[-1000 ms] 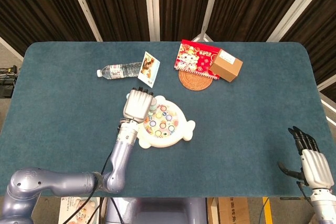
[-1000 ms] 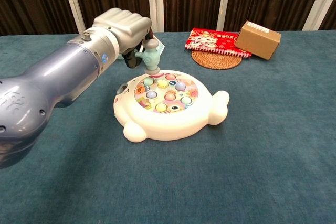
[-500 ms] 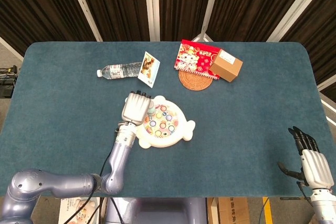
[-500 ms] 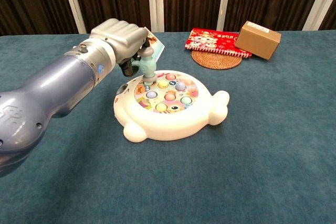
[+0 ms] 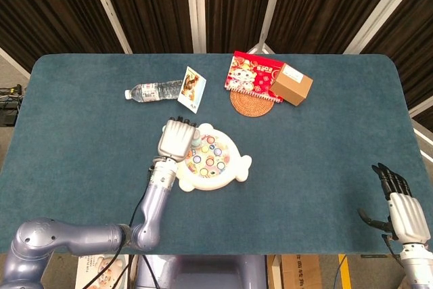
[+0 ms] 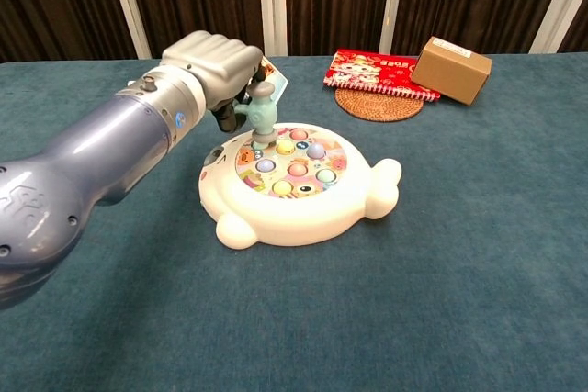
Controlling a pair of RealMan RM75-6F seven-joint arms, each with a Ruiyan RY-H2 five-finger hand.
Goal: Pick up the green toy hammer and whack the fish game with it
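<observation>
The white fish game (image 6: 303,199) (image 5: 215,175) lies mid-table with several coloured pegs on top. My left hand (image 6: 213,61) (image 5: 176,139) grips the green toy hammer (image 6: 262,112) by its handle. The hammer head points down over the game's far-left pegs, at or just above them. In the head view only a sliver of the green toy hammer (image 5: 195,143) shows beside the hand. My right hand (image 5: 402,209) rests at the table's near right edge, fingers apart and holding nothing; the chest view does not show it.
At the back stand a water bottle (image 5: 154,91), a small card (image 5: 191,89), a red notebook (image 5: 253,75) over a woven coaster (image 5: 251,105), and a cardboard box (image 5: 291,84) (image 6: 450,69). The table edge (image 5: 270,252) runs along the front.
The hammer head dropped from above the game's far-left edge onto the pegs, then lifted slightly. The right hand has not moved.
</observation>
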